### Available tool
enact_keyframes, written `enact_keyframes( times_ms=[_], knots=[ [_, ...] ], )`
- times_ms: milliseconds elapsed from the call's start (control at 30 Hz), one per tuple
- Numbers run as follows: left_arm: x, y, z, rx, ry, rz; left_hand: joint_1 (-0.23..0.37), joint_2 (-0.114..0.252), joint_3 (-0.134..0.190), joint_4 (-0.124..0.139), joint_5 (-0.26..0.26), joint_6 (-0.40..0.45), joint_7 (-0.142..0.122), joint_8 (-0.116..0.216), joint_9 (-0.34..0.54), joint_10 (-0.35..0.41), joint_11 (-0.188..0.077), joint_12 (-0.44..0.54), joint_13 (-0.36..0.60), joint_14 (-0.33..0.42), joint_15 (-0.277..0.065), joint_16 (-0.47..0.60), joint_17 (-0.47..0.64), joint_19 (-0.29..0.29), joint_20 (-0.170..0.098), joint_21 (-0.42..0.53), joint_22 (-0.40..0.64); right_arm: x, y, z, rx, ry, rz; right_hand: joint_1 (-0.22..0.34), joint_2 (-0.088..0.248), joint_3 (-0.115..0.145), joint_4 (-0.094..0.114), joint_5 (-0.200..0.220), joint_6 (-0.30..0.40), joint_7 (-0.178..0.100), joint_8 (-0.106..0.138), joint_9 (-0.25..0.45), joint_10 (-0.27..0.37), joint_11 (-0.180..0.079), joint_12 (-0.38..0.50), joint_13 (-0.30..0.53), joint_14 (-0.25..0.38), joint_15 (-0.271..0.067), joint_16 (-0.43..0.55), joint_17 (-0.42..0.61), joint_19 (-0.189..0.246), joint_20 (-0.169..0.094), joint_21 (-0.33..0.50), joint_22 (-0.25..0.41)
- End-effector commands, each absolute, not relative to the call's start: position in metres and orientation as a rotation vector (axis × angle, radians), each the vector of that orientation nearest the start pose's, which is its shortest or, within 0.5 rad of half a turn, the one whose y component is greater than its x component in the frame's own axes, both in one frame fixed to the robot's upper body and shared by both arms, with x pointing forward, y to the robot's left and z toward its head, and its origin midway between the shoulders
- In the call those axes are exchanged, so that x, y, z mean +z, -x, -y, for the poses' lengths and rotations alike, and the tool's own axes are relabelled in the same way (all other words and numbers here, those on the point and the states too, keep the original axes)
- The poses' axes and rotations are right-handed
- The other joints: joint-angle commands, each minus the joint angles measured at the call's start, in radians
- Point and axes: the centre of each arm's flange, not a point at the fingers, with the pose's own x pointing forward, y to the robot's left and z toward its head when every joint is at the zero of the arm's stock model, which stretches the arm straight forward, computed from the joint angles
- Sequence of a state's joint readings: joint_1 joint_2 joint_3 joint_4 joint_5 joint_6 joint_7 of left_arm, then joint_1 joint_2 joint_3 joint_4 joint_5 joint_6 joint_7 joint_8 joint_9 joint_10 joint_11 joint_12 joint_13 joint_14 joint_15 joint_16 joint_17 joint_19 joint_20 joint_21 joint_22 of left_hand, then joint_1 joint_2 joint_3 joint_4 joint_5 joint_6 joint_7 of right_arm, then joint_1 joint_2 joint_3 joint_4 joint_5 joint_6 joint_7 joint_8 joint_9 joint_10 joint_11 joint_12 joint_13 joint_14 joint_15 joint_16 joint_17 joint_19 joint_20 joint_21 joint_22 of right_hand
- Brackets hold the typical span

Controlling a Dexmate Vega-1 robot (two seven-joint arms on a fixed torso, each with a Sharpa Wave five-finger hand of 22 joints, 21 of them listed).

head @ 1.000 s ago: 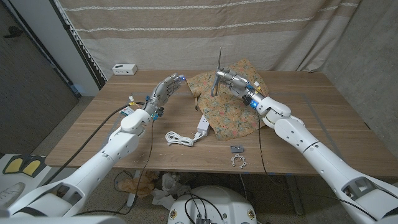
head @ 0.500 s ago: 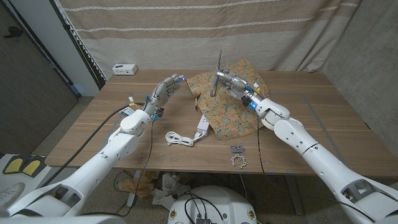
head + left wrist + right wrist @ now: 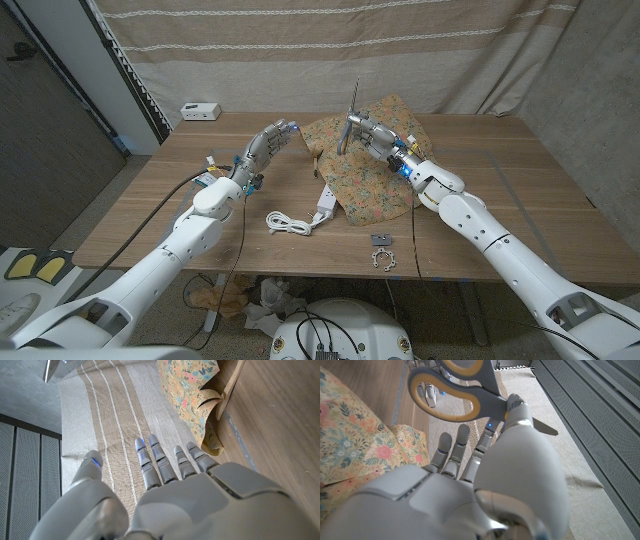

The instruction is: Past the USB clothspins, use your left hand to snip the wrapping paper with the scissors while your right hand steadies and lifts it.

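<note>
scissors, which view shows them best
The right wrist view: the scissors show close up, handles pinched by the right hand. The head view shows them small, blades up. The left wrist view gives nothing clear of them.

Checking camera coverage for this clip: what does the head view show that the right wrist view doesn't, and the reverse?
Head view alone: the whole left robot hand, empty with fingers apart, a coiled white cable and the wooden table's near edge. Right wrist view alone: the grey scissors' yellow-lined handle loops close up. Both: the right robot hand holding the scissors, beside the floral yellow wrapping paper.
</note>
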State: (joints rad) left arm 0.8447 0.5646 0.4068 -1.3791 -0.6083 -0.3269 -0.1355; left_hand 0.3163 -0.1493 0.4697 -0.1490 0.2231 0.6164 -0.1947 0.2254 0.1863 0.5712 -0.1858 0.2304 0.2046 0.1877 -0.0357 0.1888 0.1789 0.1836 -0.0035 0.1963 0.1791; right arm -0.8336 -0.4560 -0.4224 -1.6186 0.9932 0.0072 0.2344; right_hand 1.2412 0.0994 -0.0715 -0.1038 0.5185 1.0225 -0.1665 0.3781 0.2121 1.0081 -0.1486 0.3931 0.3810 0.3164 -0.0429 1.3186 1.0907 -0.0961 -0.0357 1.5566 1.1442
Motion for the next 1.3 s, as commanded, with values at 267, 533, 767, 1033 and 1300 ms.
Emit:
enact_keyframes(
  times_ms=[267,533,767,1033,1300],
  knots=[
    [-0.012,-0.629,-0.266,-0.358,-0.086,0.665,-0.004,0.004,-0.004,0.003,0.001,0.010,-0.002,-0.003,0.001,0.008,0.002,0.005,0.003,0.005,-0.079,0.005,0.003,0.001,0.008,0.005,0.004,0.025,-0.597,0.149,0.743,-0.354,0.518,0.015,0.049,0.005,-0.004,-0.003,0.044,-0.025,0.002,0.005,0.146,-0.057,-0.003,0.089,0.044,-0.171,0.074,-0.013,0.060,-0.166,-0.012,-0.075],
    [-0.011,-0.630,-0.265,-0.365,-0.089,0.664,-0.004,0.005,-0.004,0.003,0.001,0.010,-0.003,-0.005,0.001,0.012,0.000,0.005,0.002,0.005,-0.080,0.005,0.003,0.001,0.008,0.005,0.004,0.026,-0.596,0.151,0.722,-0.347,0.538,0.027,0.046,0.008,-0.011,-0.008,0.043,-0.016,-0.003,0.005,0.150,-0.054,-0.012,0.089,0.103,-0.174,0.091,-0.099,0.110,-0.166,-0.013,-0.147],
    [-0.010,-0.630,-0.265,-0.369,-0.091,0.664,-0.004,0.005,-0.004,0.002,0.001,0.011,-0.003,-0.007,0.001,0.010,-0.001,0.003,0.002,0.005,-0.080,0.005,0.003,0.002,0.007,0.005,0.004,0.028,-0.596,0.153,0.713,-0.325,0.567,0.044,0.044,0.015,-0.017,-0.009,0.045,0.005,-0.006,0.006,0.161,-0.035,-0.011,0.090,0.172,-0.175,0.059,-0.191,0.208,-0.161,0.001,-0.199],
    [-0.008,-0.631,-0.264,-0.375,-0.096,0.663,-0.004,0.005,-0.004,0.002,0.001,0.012,-0.003,-0.008,0.001,0.011,0.002,0.002,0.002,0.005,-0.080,0.005,0.003,0.003,0.006,0.006,0.004,0.027,-0.596,0.155,0.707,-0.309,0.574,0.061,0.038,0.020,-0.027,-0.011,0.043,0.021,-0.007,0.012,0.161,-0.015,-0.014,0.087,0.200,-0.177,0.029,-0.230,0.236,-0.163,-0.001,-0.224],
    [-0.004,-0.628,-0.263,-0.376,-0.094,0.678,-0.003,0.006,-0.004,0.002,0.001,0.014,-0.003,-0.009,0.001,0.012,0.002,0.002,0.002,0.009,-0.082,0.007,0.003,0.004,0.007,0.006,0.004,0.028,-0.598,0.162,0.686,-0.279,0.599,0.072,0.033,0.022,-0.031,-0.014,0.042,0.029,-0.008,0.017,0.164,-0.012,-0.012,0.090,0.213,-0.177,0.023,-0.236,0.241,-0.163,-0.003,-0.237]
  ],
)
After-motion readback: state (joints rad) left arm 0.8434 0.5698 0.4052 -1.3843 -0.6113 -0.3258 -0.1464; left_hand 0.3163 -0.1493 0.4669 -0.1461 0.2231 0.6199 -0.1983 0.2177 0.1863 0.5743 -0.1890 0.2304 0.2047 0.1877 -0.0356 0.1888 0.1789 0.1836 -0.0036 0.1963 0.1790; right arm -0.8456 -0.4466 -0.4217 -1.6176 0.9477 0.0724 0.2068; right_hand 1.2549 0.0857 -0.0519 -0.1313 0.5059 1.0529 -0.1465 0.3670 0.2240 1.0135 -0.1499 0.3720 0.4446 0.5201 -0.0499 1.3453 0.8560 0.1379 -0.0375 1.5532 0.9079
